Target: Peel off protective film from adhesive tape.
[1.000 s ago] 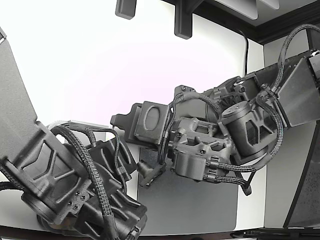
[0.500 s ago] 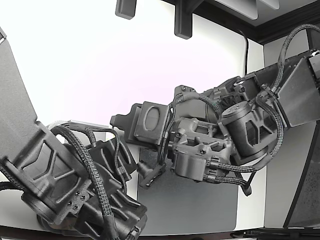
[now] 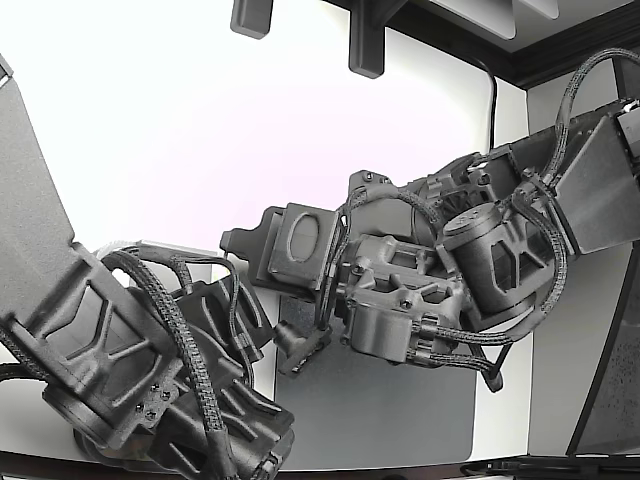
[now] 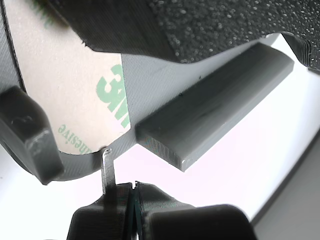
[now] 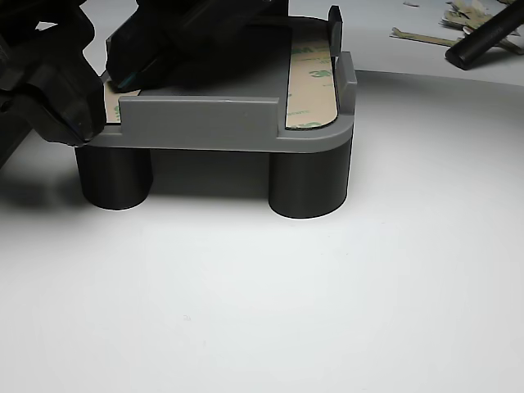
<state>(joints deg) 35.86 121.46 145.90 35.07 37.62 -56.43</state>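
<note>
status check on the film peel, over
Gripper shut on a thin film tab at the liner edge. Tan 3M liner mostly flat on the grey fixture. Nothing blocking the pull.

A grey fixture plate (image 5: pixel 205 123) stands on 2 dark cylindrical legs (image 5: pixel 309 182) on a white table (image 5: pixel 270 303). Between 2 and 3 o'clock from the plate, well apart, a black rod (image 5: pixel 485 39) lies beside tan scraps (image 5: pixel 422 34). A grey mat (image 3: pixel 390 410) covers part of the table.
</note>
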